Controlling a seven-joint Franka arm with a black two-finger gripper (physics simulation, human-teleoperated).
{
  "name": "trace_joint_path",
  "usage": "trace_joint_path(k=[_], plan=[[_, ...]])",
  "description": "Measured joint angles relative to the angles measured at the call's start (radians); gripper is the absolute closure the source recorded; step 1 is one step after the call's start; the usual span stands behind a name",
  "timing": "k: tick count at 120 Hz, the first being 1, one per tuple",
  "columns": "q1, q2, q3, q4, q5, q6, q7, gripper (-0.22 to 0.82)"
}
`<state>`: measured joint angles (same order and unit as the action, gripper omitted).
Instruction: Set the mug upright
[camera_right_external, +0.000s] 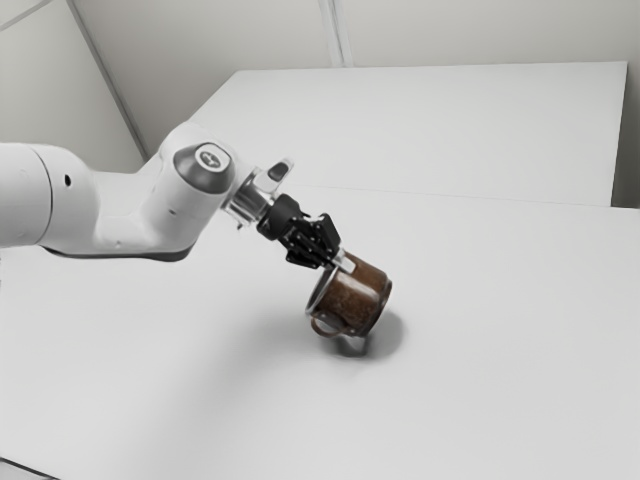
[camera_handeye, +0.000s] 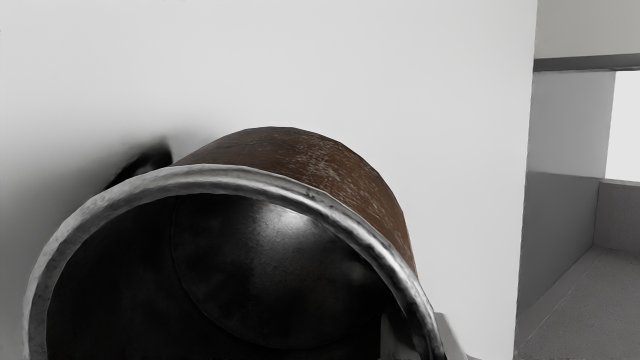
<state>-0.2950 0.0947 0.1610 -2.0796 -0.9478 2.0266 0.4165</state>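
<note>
Across the exterior view's upper left, the white seven-joint arm (camera_right_external: 140, 212) comes in nearly level, then slants down from its bulky wrist. Right of that, near the middle of the frame, the black two-finger gripper (camera_right_external: 338, 262) points obliquely down toward the right, its fingers pinching the mug's wall at the lip – one inside the mouth, one outside.

Just beyond, right of centre, is the scuffed brown cylindrical mug with a metallic silver rim (camera_right_external: 352, 296). It is tipped over, not upright: its mouth faces the gripper and its base points to the exterior view's right. The loop handle (camera_right_external: 324, 327) is low on the mug's left; whether anything touches the white table (camera_right_external: 500, 350) beneath, I cannot tell.

It looks stiff and moderately heavy, probably metal or glazed, so unlikely to crush but smooth enough to slip. The rim wall is a sound place to hold, I judge, though a pinch so far from the base could let the body swivel – the turn upright wants to be slow.
</note>
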Motion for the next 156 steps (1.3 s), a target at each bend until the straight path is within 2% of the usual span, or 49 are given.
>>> trace_joint_path(k=[25,46,63,93,124,156], plan=[[-0.048,-0.082,-0.029,0.005,0.421,0.036,-0.085,0.78],[-0.117,-0.087,-0.033,0.007,0.747,0.064,-0.183,0.78],[-0.167,-0.082,-0.036,0.005,0.928,0.075,-0.27,0.78],[-0.224,-0.062,-0.016,0.002,1.065,0.077,-0.408,0.78],[-0.055,-0.013,-0.01,0.005,1.102,0.098,-0.525,0.78],[-0.082,0.026,-0.012,0.005,1.109,0.116,-0.612,0.78]])
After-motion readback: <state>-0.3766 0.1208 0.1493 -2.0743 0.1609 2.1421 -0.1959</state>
